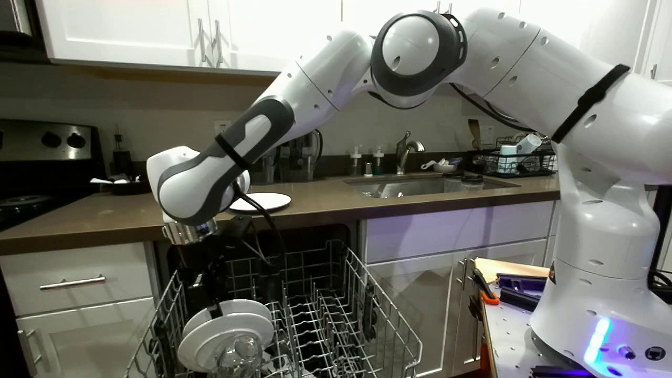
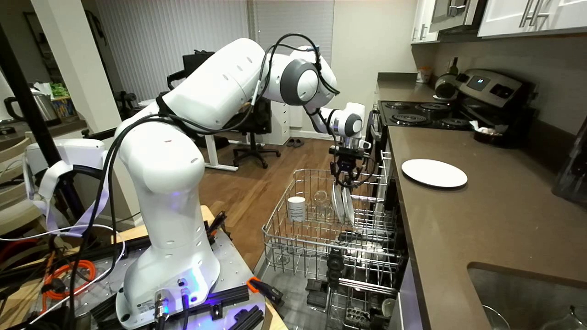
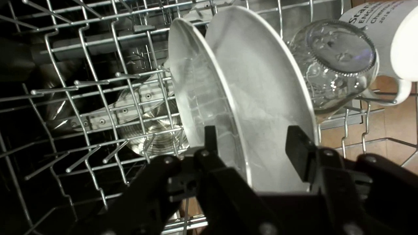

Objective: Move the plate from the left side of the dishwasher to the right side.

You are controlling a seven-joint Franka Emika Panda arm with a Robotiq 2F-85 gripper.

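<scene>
Two white plates stand upright, side by side, at the left of the dishwasher rack (image 1: 385,315) in an exterior view. The glossy plate (image 3: 199,98) appears on the left in the wrist view, and behind the wider dish (image 3: 261,81) in an exterior view, where the plate (image 1: 249,307) is partly covered. My gripper (image 3: 252,137) comes down from above with its jaws apart. The glossy plate's near rim passes through the gap, touching neither pad as far as I can see. One black finger (image 3: 210,138) lies over its face; the opposite finger (image 3: 298,151) is in front of the wider dish.
An upturned glass (image 3: 336,62) and a printed white mug (image 3: 378,36) sit beside the wider dish. Upright tines (image 1: 325,304) fill the rack's middle. Another white plate (image 2: 433,173) lies flat on the brown countertop (image 2: 463,229), close to the arm.
</scene>
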